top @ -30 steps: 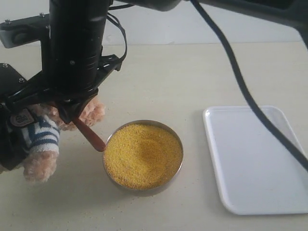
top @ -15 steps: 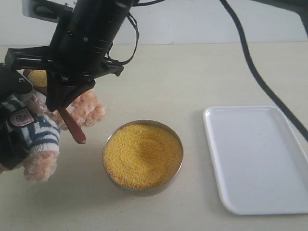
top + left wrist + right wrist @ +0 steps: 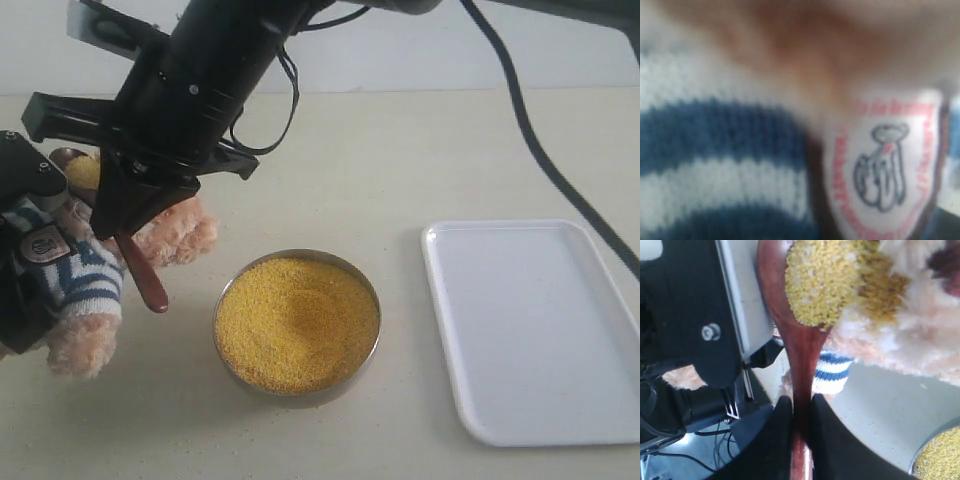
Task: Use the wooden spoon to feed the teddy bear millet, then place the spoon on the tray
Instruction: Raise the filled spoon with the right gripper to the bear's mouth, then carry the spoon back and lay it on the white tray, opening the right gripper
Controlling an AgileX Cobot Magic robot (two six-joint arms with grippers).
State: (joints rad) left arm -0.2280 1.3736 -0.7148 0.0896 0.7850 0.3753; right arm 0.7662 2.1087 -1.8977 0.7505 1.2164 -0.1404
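Observation:
The teddy bear, in its striped shirt, is at the far left with my left gripper shut around its body. The left wrist view is filled by the shirt and its chest badge; no fingers show there. My right gripper reaches across from the right and is shut on the handle of the wooden spoon. The spoon's bowl, heaped with millet, presses into the bear's muzzle fur. The fingers pinch the handle. More millet fills the metal bowl. The tray lies to the right.
The metal bowl sits in the middle front, between the bear and the tray. The right arm's black cable hangs across the table by the tray's far right corner. Bare beige tabletop lies behind the bowl.
The right gripper has tilted and swung left, lifting the spoon's handle end away from the bowl rim. The millet-loaded spoon bowl has come up to the bear's face. The bear has stayed put.

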